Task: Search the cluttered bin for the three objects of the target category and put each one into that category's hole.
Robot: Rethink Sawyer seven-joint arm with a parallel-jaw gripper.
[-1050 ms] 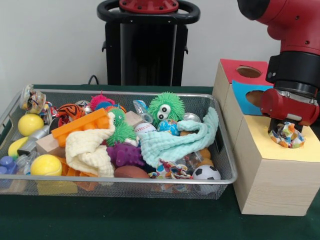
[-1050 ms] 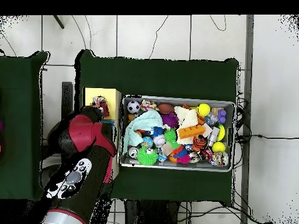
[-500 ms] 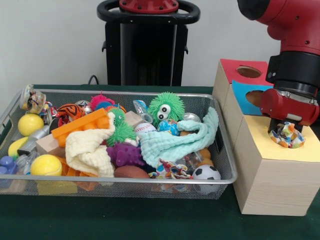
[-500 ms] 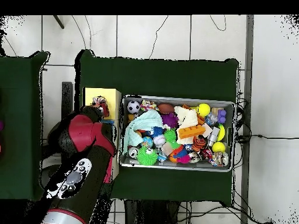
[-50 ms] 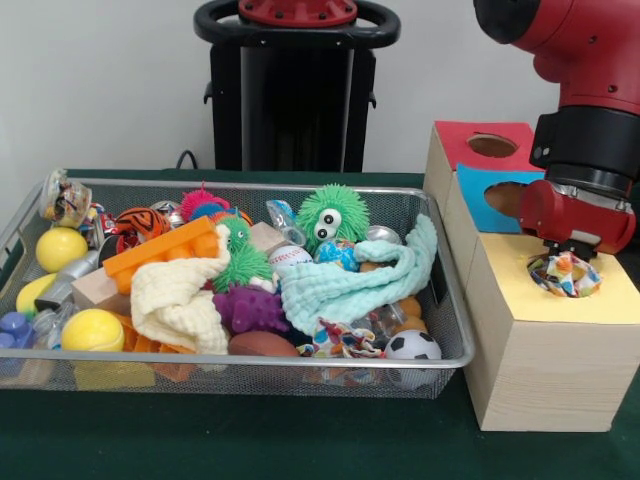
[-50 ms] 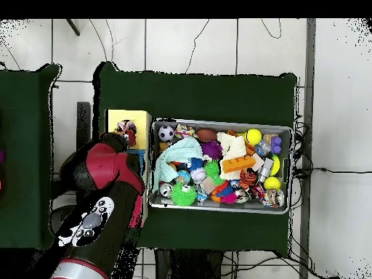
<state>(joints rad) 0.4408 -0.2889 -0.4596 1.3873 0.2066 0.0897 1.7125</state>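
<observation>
A patterned cloth (image 5: 565,274) hangs bunched in the claw (image 5: 567,262), which is clamped on it at the hole in the yellow top of the nearest wooden box (image 5: 540,345); behind the claw sit a blue box (image 5: 484,196) and a red box (image 5: 462,140), each with a hole; well off to its side lies the wire bin (image 5: 240,372) crowded with toys, on the green surface (image 5: 250,440).
</observation>
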